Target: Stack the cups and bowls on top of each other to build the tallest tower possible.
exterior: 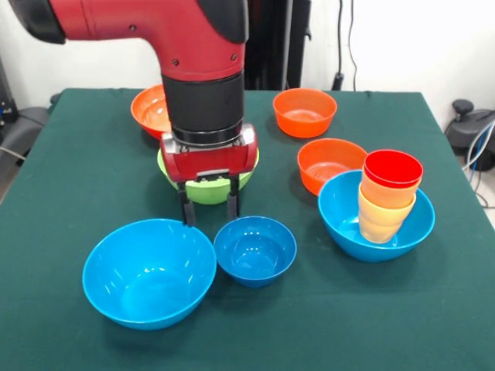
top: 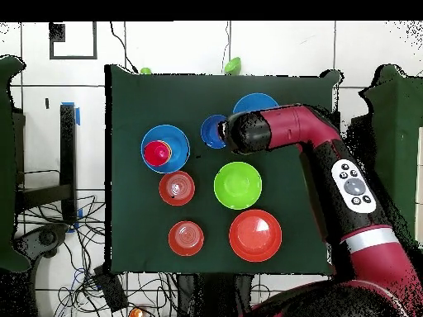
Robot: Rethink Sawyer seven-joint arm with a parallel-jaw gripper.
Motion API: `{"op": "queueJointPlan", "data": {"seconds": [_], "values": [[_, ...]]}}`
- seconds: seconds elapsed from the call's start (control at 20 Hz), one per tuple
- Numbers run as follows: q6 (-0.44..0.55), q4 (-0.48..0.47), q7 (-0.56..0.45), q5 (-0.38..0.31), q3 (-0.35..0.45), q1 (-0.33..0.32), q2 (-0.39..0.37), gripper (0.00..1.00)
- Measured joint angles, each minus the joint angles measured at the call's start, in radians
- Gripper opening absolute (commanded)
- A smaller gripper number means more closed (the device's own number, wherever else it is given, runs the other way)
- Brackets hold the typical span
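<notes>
Black-fingered hand (exterior: 209, 207) (apparently spread) hovers behind small dark-blue bowl (exterior: 255, 250).

Glossy smooth plastic bowls (exterior: 149, 272), shiny plastic cups (exterior: 389, 195), matt dark green cloth surface (exterior: 69, 193), glossy red arm shell (exterior: 170, 31)

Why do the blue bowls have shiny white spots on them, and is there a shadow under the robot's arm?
Front view: the large light-blue bowl and small dark-blue bowl are glossy, so pale patches of room light glint inside them. The gripper and bowls cast only faint, soft shadows on the green table. Overhead view: the arm hides part of the dark-blue bowl.
</notes>
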Motion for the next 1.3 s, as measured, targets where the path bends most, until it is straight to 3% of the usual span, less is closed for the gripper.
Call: {"op": "queueJointPlan", "data": {"seconds": [1.3], "values": [[0.000,-0.012,-0.041,-0.038,0.029,-0.039,0.186,1.00]]}}
